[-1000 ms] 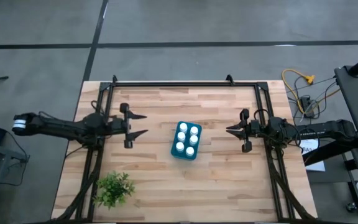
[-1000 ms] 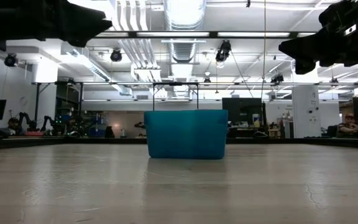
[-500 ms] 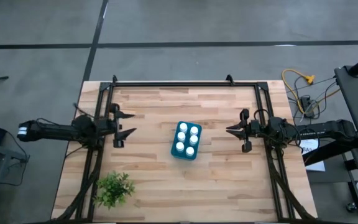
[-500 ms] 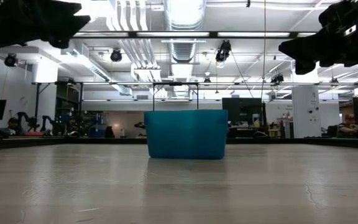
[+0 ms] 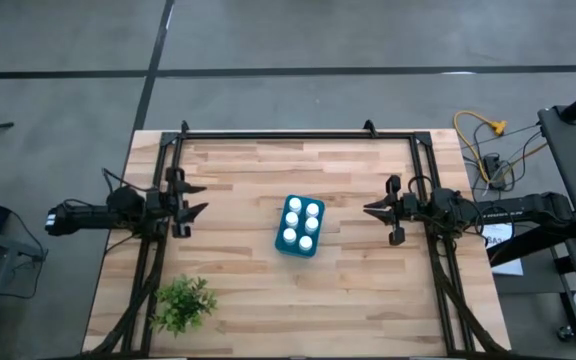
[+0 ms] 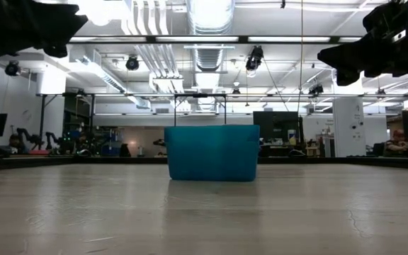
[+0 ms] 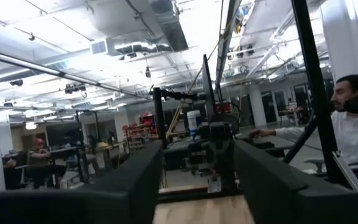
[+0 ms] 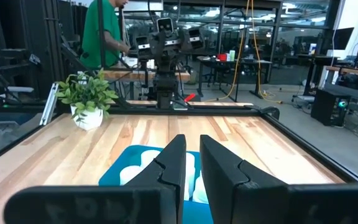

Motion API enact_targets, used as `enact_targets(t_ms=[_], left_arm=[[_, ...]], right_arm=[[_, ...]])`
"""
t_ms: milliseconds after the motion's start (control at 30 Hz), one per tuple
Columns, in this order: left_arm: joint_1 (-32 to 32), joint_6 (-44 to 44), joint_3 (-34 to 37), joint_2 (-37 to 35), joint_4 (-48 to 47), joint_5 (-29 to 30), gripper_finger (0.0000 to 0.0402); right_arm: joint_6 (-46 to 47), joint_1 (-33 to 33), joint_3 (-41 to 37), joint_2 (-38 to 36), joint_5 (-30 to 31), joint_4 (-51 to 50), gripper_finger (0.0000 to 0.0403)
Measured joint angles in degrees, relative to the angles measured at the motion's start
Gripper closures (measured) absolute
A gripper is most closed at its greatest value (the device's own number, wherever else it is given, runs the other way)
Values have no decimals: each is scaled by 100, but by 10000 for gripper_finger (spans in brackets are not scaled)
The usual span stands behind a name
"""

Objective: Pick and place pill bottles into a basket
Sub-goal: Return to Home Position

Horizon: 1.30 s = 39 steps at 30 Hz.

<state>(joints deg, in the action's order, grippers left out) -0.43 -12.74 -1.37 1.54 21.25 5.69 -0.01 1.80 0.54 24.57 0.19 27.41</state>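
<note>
The teal-blue basket (image 5: 279, 241) stands on its base at the middle of the wooden table; it also shows in the low view (image 6: 212, 152) and in the right wrist view (image 8: 112, 174). Several white pill bottles (image 5: 309, 225) stand upright inside it, caps up (image 8: 134, 175). My left gripper (image 5: 204, 197) is open and empty, in the air to the basket's left, near the table's left edge (image 7: 197, 186). My right gripper (image 5: 367, 210) is shut and empty, in the air to the basket's right, pointing at it (image 8: 192, 155).
A small green plant in a white pot (image 5: 183, 303) stands at the table's near left corner. A black frame (image 5: 298, 135) runs along the table's edges. People are in the room beyond the table (image 8: 104, 31) (image 7: 353, 118). Bare wood lies around the basket.
My left gripper has drawn back toward the table's left edge, away from the basket, staying open and empty. The basket and the bottles have stayed where they were.
</note>
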Motion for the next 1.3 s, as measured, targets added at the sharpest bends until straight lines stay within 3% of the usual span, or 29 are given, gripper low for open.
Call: enact_targets(t_ms=[233, 300, 833, 1300], left_arm=[[0, -52, -9, 61, -265, 4, 364], [0, -68, -5, 29, -473, 3, 391], [0, 193, 87, 42, -821, -268, 401], [-2, -126, 94, 154, -1383, -334, 401]], right_arm=[[-1, -1, 0, 0, 0, -25, 364], [0, 0, 0, -2, 0, -25, 364], [-43, -2, 0, -2, 0, -62, 364], [-409, -2, 0, 0, 0, -192, 364]])
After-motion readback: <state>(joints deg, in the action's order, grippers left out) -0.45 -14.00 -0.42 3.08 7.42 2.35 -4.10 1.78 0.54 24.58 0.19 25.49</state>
